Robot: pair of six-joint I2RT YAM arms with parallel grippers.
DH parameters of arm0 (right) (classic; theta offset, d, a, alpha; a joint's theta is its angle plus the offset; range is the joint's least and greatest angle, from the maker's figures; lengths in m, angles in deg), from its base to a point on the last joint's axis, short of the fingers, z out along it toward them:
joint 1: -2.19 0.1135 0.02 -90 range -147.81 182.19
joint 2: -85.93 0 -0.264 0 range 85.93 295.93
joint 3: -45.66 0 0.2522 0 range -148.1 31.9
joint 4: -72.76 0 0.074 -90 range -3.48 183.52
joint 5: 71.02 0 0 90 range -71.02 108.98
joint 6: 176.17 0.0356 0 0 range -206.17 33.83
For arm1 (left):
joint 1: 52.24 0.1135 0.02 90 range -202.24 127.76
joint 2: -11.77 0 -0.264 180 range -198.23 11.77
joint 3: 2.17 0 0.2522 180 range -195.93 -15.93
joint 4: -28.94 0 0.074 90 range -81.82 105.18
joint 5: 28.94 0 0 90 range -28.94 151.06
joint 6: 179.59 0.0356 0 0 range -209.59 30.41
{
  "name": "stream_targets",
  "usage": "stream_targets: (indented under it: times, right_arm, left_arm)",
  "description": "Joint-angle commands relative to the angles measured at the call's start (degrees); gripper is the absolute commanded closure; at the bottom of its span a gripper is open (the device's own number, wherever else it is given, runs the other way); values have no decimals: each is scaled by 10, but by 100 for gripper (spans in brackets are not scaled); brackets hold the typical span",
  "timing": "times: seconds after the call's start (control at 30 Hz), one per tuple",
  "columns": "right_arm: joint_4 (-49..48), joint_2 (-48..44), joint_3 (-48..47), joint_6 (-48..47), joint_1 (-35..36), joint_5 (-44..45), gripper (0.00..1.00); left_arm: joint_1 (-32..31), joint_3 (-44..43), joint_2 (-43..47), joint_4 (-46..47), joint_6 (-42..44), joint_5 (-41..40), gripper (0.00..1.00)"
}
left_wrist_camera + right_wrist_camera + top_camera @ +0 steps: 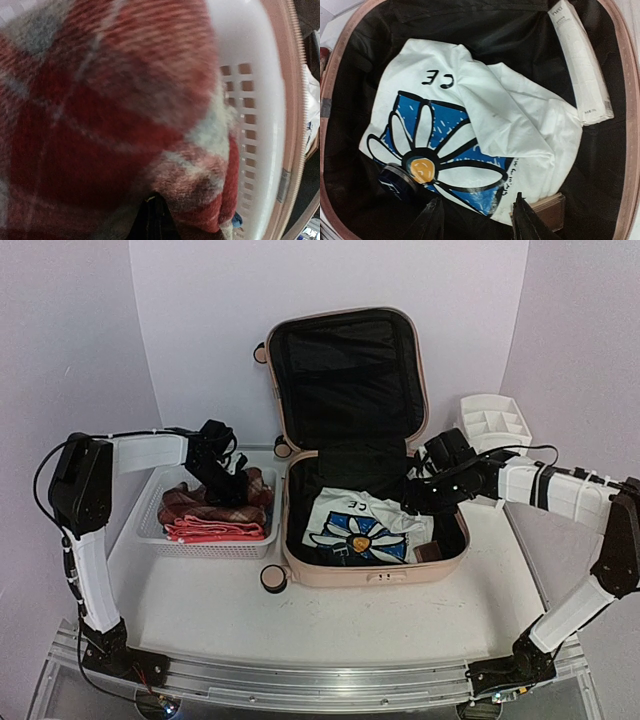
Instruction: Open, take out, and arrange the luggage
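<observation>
The peach-pink luggage [300, 570] lies open mid-table, its black-lined lid [345, 370] standing upright. Inside are a white T-shirt with a blue daisy print [470, 125], a long white box [580, 65], a dark round jar [395, 180] and a brown flat case [547, 210]. My right gripper [477, 220] hovers open above the shirt's near edge, over the case's right side [415, 495]. My left gripper [222, 480] is down in the white mesh basket [210, 545]. Its fingers [155, 220] are shut, tips pressed against a red plaid cloth [100, 100]. Whether any fabric is pinched is unclear.
A folded coral cloth [220, 530] lies in the basket in front of the plaid one. A white drawer organizer [495, 422] stands at the back right. The suitcase rim [295, 100] runs right beside the basket wall [260, 100].
</observation>
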Motion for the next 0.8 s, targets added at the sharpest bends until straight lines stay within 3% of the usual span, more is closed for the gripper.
stream_targets:
  times: [0.0,0.1,0.2,0.33,0.4,0.43,0.57,0.77]
  right_arm:
    - [72,7,-14,-25,-17,20,48]
    - [94,24,-25,-27,-24,31,40]
    - [107,40,-30,-29,-33,35,34]
    - [110,49,-30,-30,-43,23,11]
    - [110,56,-29,-32,-47,22,5]
    - [110,61,-30,-34,-49,21,4]
    - [110,90,-39,-35,-53,15,10]
    - [110,129,-53,-33,-64,27,29]
  left_arm:
    - [-5,23,-37,53,-15,-1,100]
    - [-12,35,-26,59,-17,-32,94]
    - [-34,51,35,63,-14,-118,77]
    - [-61,64,123,64,-7,-198,40]
    - [-64,73,156,66,-25,-237,6]
    - [-64,82,172,75,-38,-253,1]
    - [-63,118,212,101,-93,-310,0]
    - [-79,145,243,211,-58,-118,17]
